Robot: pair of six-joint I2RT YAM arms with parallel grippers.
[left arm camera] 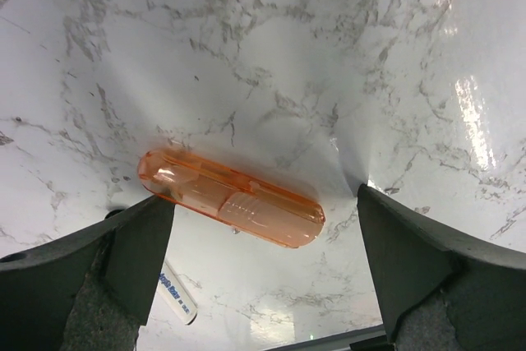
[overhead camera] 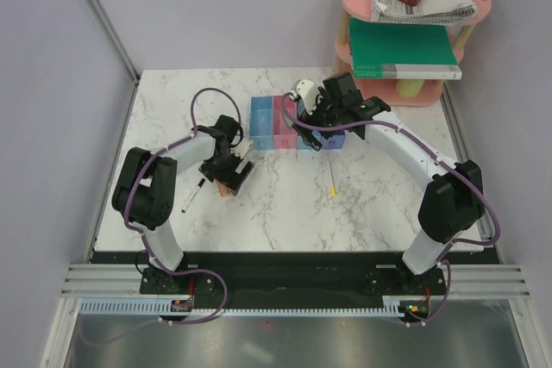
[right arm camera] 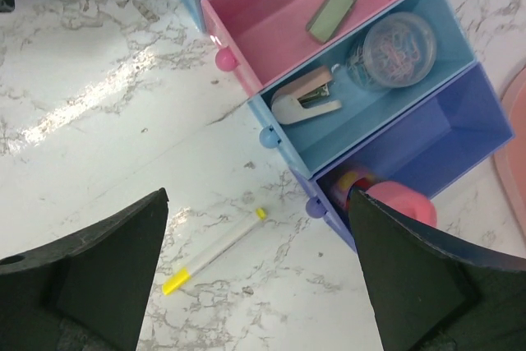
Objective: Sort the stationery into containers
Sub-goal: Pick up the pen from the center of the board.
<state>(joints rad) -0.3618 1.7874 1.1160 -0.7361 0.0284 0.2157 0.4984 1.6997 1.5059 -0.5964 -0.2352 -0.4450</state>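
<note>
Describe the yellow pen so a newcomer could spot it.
Start at the row of four bins mid-table. On marble just in front of its dark blue end lies the yellow pen: thin, pale barrel, yellow tips, nothing beside it.

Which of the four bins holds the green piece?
The pink bin, the only pink one in the row; the green piece lies alone in it.

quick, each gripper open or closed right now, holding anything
Left gripper: open, empty; the orange stick lies on the table between its fingers.
Right gripper: open, holding nothing.
</note>
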